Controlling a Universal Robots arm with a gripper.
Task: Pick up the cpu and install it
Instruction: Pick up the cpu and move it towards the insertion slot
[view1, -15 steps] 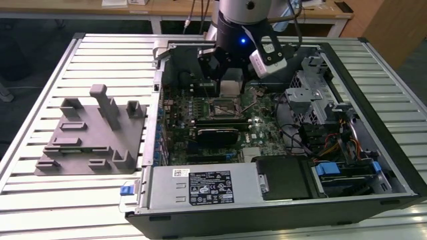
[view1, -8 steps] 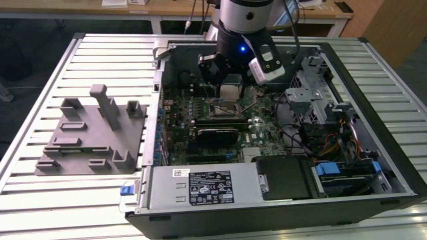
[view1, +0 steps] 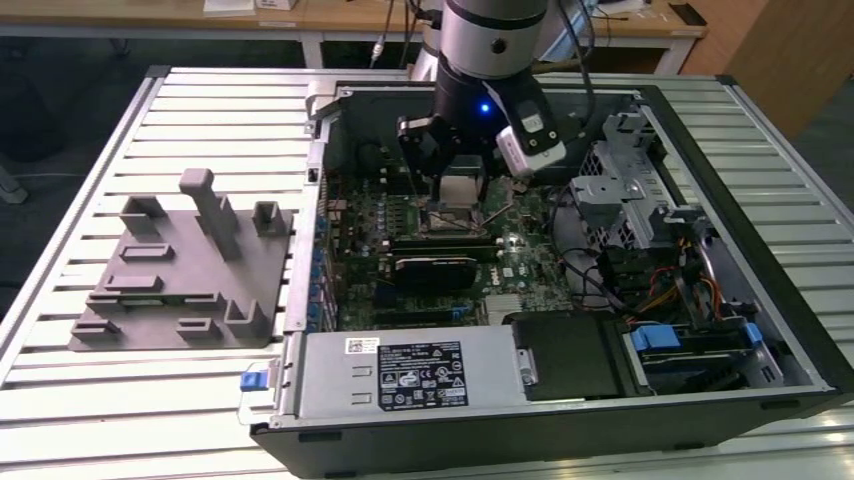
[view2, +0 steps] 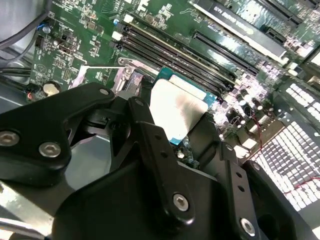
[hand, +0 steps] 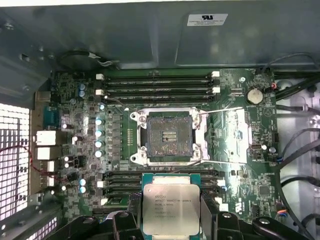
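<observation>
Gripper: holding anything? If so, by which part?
Yes. The gripper holds the cpu by two opposite side edges, a finger on each, its metal top uncovered. The motherboard socket is empty.

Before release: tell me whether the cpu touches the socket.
Apart. The first wrist view shows the socket bare, the cpu clear of it in the tool.

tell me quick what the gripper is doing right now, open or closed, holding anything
Gripper: closed on the cpu, which is not yet in the empty socket.
</observation>
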